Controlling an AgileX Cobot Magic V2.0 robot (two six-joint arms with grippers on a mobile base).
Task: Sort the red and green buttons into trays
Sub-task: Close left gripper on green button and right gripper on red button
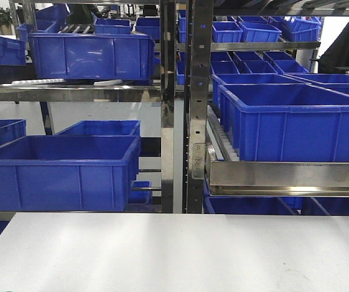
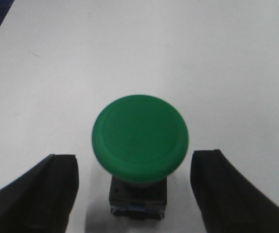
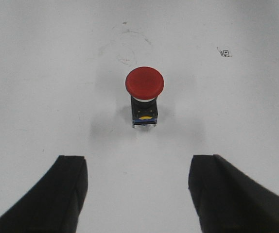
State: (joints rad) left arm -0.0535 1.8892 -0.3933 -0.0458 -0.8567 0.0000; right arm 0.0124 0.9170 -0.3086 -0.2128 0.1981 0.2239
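A green-capped button (image 2: 139,141) stands upright on the white table, its dark body between the two black fingers of my left gripper (image 2: 137,167). The jaws are open with a gap on each side and do not touch it. A red-capped button (image 3: 144,83) on a dark body stands upright on the white table ahead of my right gripper (image 3: 138,162), which is open and empty, well short of it. The green and red trays are out of view. Only a small dark bit of a gripper and no button shows in the front view.
The front view shows the white table (image 1: 174,252) and, behind it, metal racks (image 1: 186,121) holding several deep blue crates (image 1: 59,170). A small printed marker (image 3: 223,52) lies on the table beyond the red button to the right.
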